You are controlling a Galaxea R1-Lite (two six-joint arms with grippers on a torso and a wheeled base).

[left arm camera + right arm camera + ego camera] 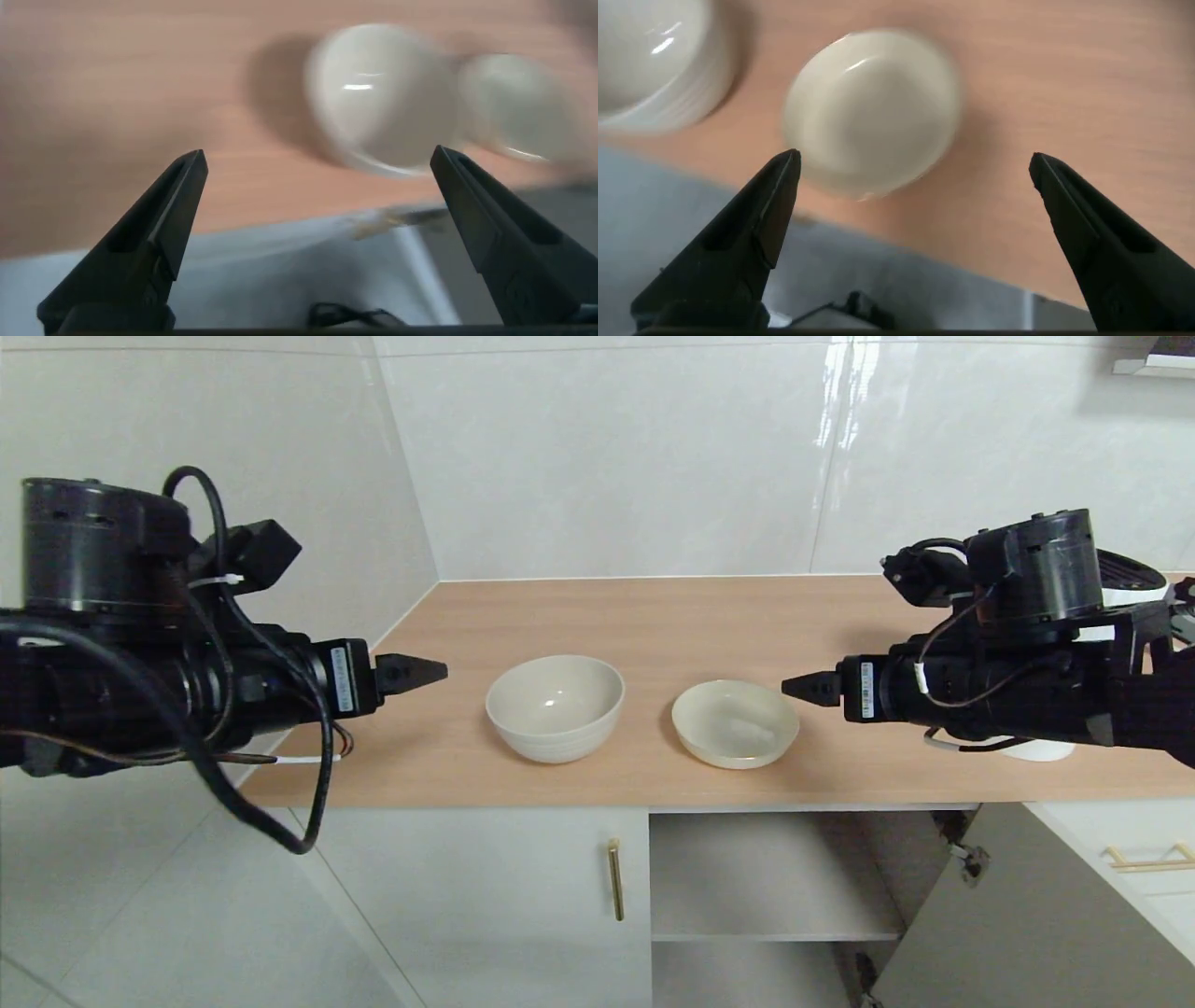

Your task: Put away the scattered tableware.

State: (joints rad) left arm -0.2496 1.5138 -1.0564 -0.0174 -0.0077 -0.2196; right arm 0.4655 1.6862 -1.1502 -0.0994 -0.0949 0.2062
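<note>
White wall tiles stand behind a long wooden surface [672, 616]. Two pale bowls sit on it near the front edge, side by side but not touching. The deep bowl [555, 707] is on the robot's left. The flat bowl [736, 723] is on its right. Both stand the right way up and look empty. Under the surface a cupboard door [1008, 915] is open. A shelf [775, 896] is inside, just below the flat bowl.

The left arm [187, 681] hangs to the left of the deep bowl. The left jaws are spread wide with nothing in them. The right arm [990, 686] hangs to the right of the flat bowl. The right jaws are spread wide too. They are close to that bowl but not touching it.

No bowl is picked up yet, so I think the job is just starting. The flat bowl looks like the easy first pick. To do it well, the right jaws should go over the rim, one side inside and one outside, then squeeze gently. The bowl looks smooth and could slip, so lift it level and slowly. Then carry it round the front edge to the shelf without bumping the door.
</note>
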